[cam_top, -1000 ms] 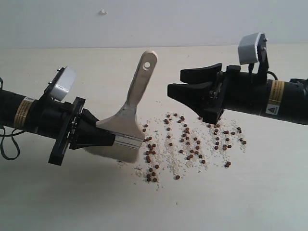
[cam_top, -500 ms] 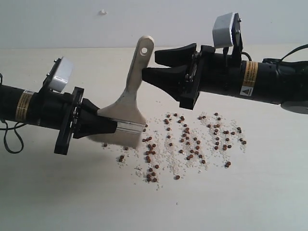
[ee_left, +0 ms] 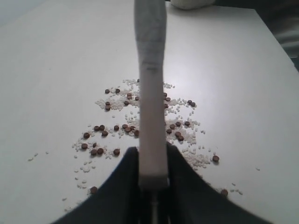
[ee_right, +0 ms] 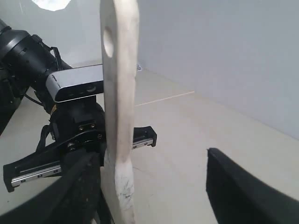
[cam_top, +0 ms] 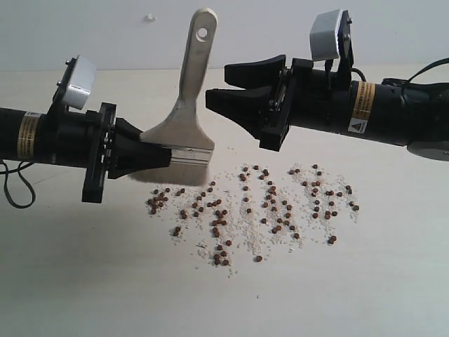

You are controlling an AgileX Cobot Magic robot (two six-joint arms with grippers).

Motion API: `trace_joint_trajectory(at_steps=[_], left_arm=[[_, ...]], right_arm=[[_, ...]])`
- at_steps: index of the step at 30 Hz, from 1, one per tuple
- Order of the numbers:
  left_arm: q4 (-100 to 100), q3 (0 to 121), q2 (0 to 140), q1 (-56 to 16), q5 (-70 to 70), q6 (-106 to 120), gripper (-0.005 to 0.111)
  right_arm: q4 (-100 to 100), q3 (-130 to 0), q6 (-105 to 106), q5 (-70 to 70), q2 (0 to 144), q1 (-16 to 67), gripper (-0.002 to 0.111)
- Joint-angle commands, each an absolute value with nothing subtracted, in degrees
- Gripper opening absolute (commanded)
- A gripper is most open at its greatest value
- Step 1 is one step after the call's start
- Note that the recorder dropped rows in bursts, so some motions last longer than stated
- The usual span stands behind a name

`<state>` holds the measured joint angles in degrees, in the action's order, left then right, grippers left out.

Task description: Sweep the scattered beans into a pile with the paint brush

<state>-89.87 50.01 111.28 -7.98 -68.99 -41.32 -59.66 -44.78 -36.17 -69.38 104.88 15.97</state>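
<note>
The left end effector point(cam_top: 158, 158) clamps the silver ferrule of a wide, flat, cream-bristled, wooden-handled paint brush point(cam_top: 184, 133). The brush's long axis is nearly upright, handle up and bristles down over the mid-worktop point(cam_top: 365, 281), at the edge of the scattered reddish-brown beans point(cam_top: 273, 203). The right end effector point(cam_top: 216, 86) gapes wide and empty beside the handle.

Left arm point(cam_top: 52, 137) and right arm point(cam_top: 414, 119): black tubes, yellow label point(cam_top: 28, 137) on each (warning triangle on the right one), silver-grey camera point(cam_top: 327, 35) atop; left gripper point(cam_top: 165, 156), right gripper point(cam_top: 217, 86) matte black, wedge-fingered. Black cable point(cam_top: 14, 196) at left edge.
</note>
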Motion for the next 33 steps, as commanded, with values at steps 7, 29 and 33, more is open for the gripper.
trace_joint_trajectory(at_steps=[7, 29, 33], left_arm=[[-91.8, 50.2, 110.6, -8.2, -70.0, -42.3, 0.000], [-85.6, 50.2, 110.6, -9.4, -70.0, -40.5, 0.000], [-83.4, 50.2, 110.6, -12.7, -70.0, -39.1, 0.000]], right_arm=[[-60.6, -48.9, -37.8, -70.0, 104.6, 18.6, 0.061], [-55.9, -51.5, -38.9, -70.0, 104.8, 21.5, 0.061], [-55.5, -51.8, -39.2, -70.0, 104.8, 21.5, 0.061]])
